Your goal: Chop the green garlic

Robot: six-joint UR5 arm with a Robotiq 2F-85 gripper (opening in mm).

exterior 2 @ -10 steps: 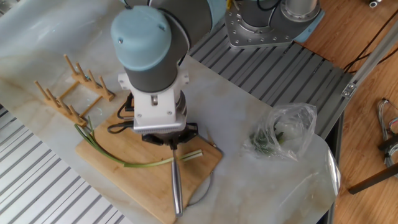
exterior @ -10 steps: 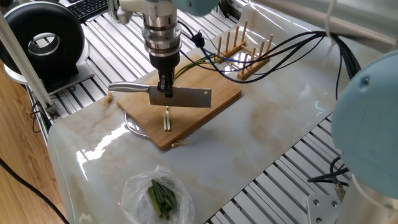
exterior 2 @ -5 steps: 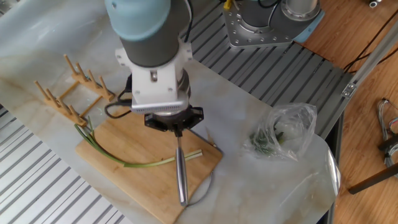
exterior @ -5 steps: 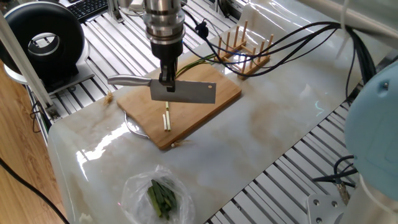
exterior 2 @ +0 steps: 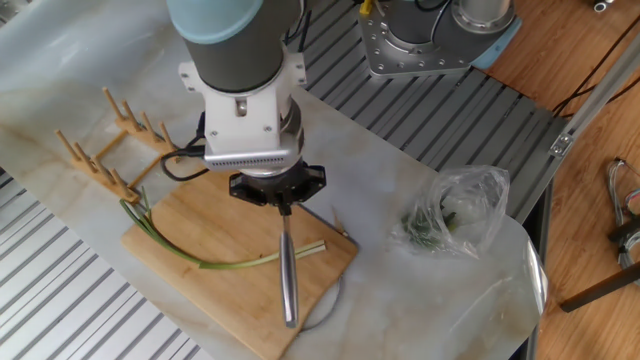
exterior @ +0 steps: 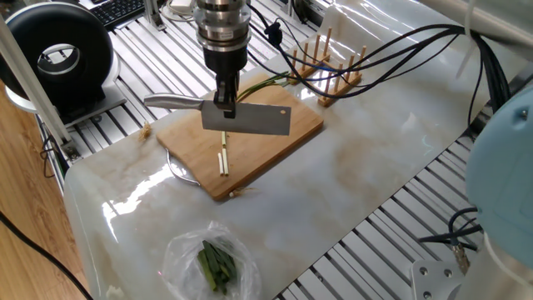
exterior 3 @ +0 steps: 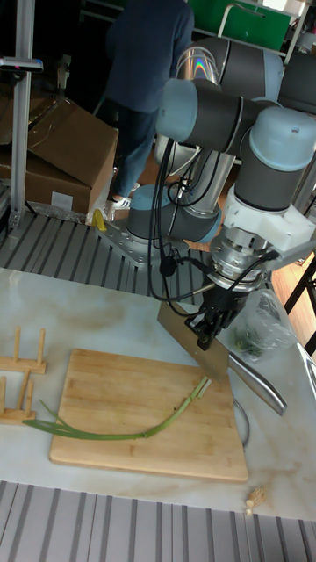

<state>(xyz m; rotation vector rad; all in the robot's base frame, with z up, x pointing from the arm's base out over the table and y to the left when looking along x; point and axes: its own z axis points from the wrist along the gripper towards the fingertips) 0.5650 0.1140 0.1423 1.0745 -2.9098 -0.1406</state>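
The green garlic (exterior 2: 205,264) lies curved across the wooden cutting board (exterior 2: 190,235), its leafy tips (exterior 3: 44,426) toward the rack and its pale end (exterior 3: 200,389) under the knife. A short cut stick (exterior: 223,159) lies apart near the board's edge, also seen as the stick (exterior 2: 311,248). My gripper (exterior: 223,105) is shut on a steel cleaver, gripping the blade (exterior: 254,122) by its top edge near the handle (exterior: 171,103). The blade hangs a little above the board, over the stalk's pale end. In the tall fixed view the gripper (exterior 3: 211,329) holds the blade (exterior 3: 189,341) tilted.
A wooden peg rack (exterior: 329,62) stands just past the board's far corner, with black cables (exterior: 391,54) trailing over it. A clear plastic bag of dark green leaves (exterior 2: 455,215) lies on the marble top. A small pale scrap (exterior 3: 254,500) sits near the table's edge.
The gripper has lifted the cleaver off the board and carried it slightly toward the rack. The stalk and the cut stick have stayed put.
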